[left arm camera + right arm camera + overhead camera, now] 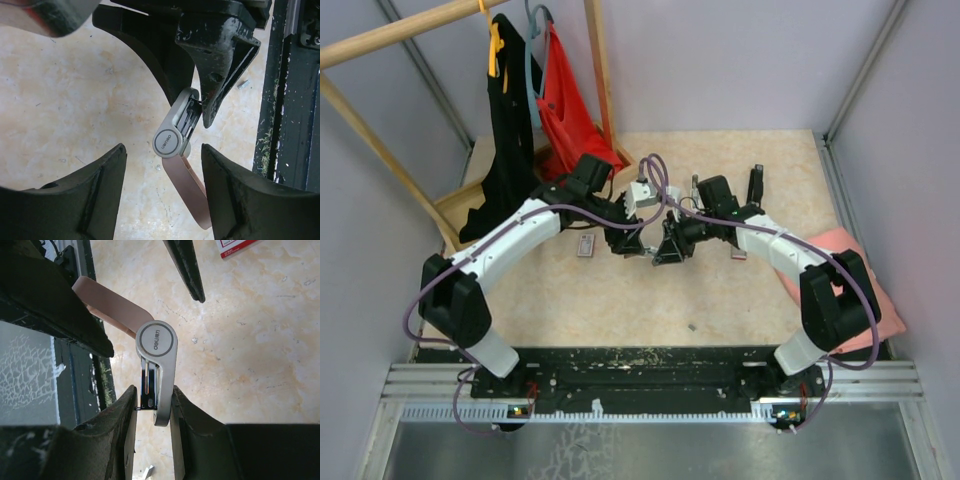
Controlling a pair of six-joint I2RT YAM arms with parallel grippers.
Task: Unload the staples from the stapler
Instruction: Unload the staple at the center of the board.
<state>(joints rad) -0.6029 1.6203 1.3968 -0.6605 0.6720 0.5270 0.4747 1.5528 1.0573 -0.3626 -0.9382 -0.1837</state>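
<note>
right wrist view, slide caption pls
Right gripper clamps the stapler by its grey arm, pink arm swung open.

Soft, even light fills the top view; the table (620, 300) carries only faint shadows beneath the arms (520, 230). In the left wrist view a silvery shape (45, 15) at 11 o'clock is bright and blurred, and the left fingers (85, 200) at 5 and 7 o'clock read near-black. In the right wrist view the stapler (156, 342) is sharp; pale glare washes 9 o'clock.
</note>
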